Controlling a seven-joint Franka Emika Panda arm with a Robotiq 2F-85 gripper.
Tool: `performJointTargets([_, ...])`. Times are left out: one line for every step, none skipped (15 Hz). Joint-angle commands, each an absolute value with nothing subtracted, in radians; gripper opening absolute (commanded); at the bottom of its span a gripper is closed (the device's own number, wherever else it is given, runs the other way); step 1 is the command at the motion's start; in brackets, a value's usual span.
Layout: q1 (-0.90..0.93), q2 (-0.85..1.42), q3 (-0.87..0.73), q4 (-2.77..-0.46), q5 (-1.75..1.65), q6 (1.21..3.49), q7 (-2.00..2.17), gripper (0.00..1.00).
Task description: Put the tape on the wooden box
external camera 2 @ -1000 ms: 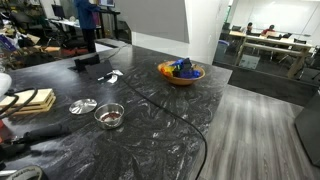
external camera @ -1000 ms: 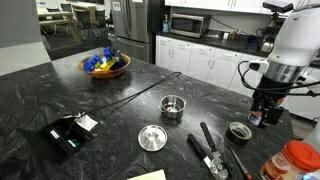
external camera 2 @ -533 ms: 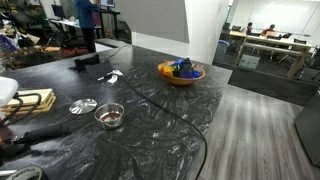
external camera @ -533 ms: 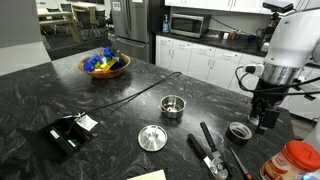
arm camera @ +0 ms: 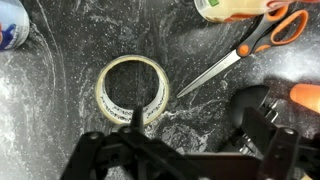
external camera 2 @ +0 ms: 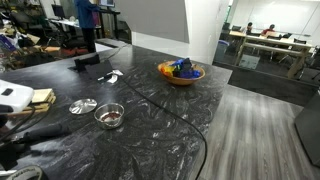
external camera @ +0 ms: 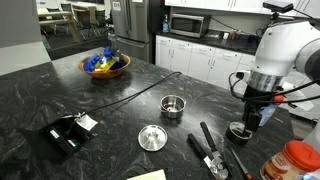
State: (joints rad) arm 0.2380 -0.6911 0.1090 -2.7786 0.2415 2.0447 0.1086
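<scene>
Hovering above the tape (arm camera: 104,95), the claw (arm camera: 170,130) is seen spread; centring is advised before descent. Nearby scissors (arm camera: 240,55) should be avoided.

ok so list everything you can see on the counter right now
counter: one, black marbled, fills the scene
tape: one, greyish ring, under the hand
steel cup: one, shiny, mid counter
steel lid: one, silver, beside the cup
bowl: one, brown, blue and yellow contents, far side
scissors: one, orange handles, by the tape
wooden box: one, pale, counter edge
cable: one, black, across the counter
arm: one, white, above the tape
hand: one, black, open, over the tape
</scene>
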Motion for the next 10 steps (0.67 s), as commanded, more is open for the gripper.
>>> performJointTargets([0.200,-0.679,0.144,-2.777,0.239,2.042,0.166,1.00])
performJointTargets([0.196,-0.673,0.147,-2.778,0.241,2.046,0.176,1.00])
performJointTargets([0.195,-0.665,0.146,-2.778,0.245,2.049,0.181,1.00])
performJointTargets([0.196,-0.654,0.144,-2.779,0.251,2.054,0.184,1.00])
performJointTargets([0.195,-0.639,0.143,-2.779,0.254,2.060,0.188,1.00])
performJointTargets([0.194,-0.625,0.142,-2.780,0.258,2.066,0.192,1.00])
performJointTargets([0.192,-0.611,0.143,-2.780,0.258,2.073,0.194,1.00])
performJointTargets([0.191,-0.592,0.144,-2.781,0.256,2.083,0.196,1.00])
performJointTargets([0.193,-0.576,0.143,-2.781,0.256,2.109,0.186,1.00])
performJointTargets([0.194,-0.559,0.144,-2.781,0.258,2.125,0.189,1.00])
